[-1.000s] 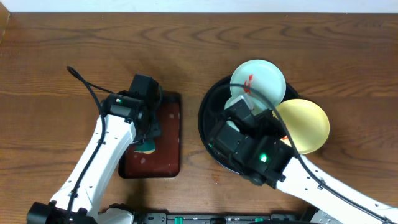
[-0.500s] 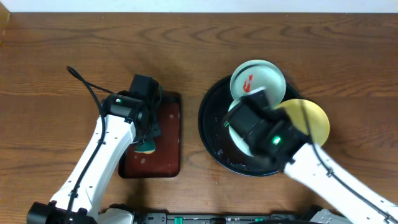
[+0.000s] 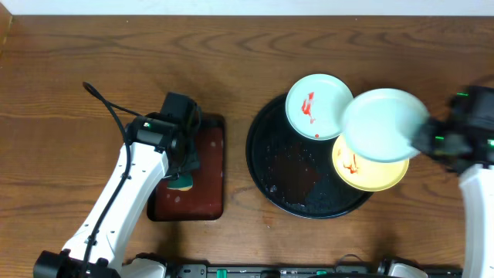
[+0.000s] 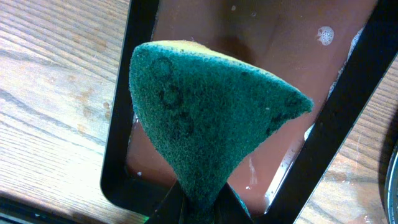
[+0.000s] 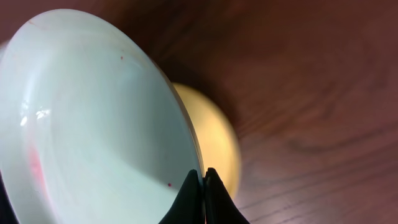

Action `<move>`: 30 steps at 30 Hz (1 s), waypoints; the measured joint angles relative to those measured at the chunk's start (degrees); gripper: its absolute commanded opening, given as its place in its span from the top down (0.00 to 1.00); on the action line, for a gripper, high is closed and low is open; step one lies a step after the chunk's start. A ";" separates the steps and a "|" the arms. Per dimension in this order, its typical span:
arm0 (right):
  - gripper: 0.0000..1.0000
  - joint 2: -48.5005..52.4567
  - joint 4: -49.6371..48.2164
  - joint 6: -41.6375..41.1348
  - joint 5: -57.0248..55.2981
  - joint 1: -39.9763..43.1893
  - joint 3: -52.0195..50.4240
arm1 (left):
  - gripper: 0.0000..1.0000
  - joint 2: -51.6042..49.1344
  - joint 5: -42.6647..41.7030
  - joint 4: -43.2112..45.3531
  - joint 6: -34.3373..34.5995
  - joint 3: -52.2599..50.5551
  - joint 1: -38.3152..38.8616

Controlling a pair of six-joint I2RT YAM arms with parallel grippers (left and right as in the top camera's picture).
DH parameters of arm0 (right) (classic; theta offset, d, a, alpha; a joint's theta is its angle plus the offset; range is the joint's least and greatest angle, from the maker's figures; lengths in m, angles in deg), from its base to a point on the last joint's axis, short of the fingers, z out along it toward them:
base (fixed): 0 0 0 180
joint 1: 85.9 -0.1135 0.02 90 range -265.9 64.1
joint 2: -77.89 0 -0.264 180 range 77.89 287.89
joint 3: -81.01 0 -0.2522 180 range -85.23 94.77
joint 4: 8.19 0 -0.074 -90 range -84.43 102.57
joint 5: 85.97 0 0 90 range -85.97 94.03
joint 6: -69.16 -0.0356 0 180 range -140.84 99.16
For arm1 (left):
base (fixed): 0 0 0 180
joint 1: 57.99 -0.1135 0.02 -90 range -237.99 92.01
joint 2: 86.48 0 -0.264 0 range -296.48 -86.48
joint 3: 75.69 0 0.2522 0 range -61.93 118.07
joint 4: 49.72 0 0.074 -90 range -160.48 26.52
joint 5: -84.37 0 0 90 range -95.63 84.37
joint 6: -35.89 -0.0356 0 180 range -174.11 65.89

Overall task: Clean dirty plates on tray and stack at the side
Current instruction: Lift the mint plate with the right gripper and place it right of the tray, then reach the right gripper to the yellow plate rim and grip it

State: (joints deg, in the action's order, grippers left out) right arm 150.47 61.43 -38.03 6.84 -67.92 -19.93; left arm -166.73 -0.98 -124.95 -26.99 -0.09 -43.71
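The wooden surface (image 3: 231,69) carries the round black tray (image 3: 261,166) right of centre. The tray's wet middle, hidden by the right arm half a second ago, is now bared. Near the front-left, the small red-brown tray (image 3: 210,154) is unmoved.

One blue-white plate (image 3: 384,123) has been lifted off the black tray and carried toward the right edge. It is clamped at its rim by the right pincer (image 5: 203,186), and only faint pink traces are seen on it. It is held above the sauce-streaked yellow plate (image 3: 370,168) on the tray's right rim. A red-smeared blue-white plate (image 3: 315,104) remains on the far rim.

A green sponge (image 4: 205,124) is kept pinched in the left pincer (image 4: 199,208) over the red-brown tray, as before.
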 measured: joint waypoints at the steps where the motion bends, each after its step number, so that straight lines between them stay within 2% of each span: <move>1: 0.99 0.22 -0.35 0.07 1.22 3.39 0.00 | 0.92 0.00 0.00 0.00 -0.02 -0.02 0.00; 5: 0.99 2.84 -2.86 -0.20 3.85 15.52 0.04 | 0.93 0.00 -0.02 0.02 -0.02 0.00 0.00; 9: 0.99 7.26 -3.80 -1.55 4.50 23.61 0.17 | 0.92 0.00 -0.02 0.02 -0.02 0.00 0.00; 17: 0.98 19.98 -6.05 -3.89 3.85 31.12 0.26 | 0.93 0.00 -0.02 0.42 -0.02 -0.02 0.00; 18: 0.96 21.05 -6.21 -3.93 3.80 31.50 0.26 | 0.92 0.00 -0.02 0.42 -0.02 -0.02 0.00; 20: 0.80 22.73 -7.04 -3.43 4.28 32.22 0.26 | 0.92 0.00 0.00 0.42 -0.02 -0.02 0.00; 23: 0.68 22.82 -8.76 -0.81 8.96 32.59 0.26 | 0.92 0.00 0.00 0.39 -0.02 -0.02 0.00; 30: 0.65 15.13 -8.07 3.80 19.43 28.28 0.28 | 0.92 0.00 0.00 0.42 -0.02 -0.02 0.00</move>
State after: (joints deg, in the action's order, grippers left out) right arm 165.59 53.36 -34.23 26.27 -39.64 -19.64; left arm -166.73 -0.98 -124.54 -27.02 -0.11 -43.71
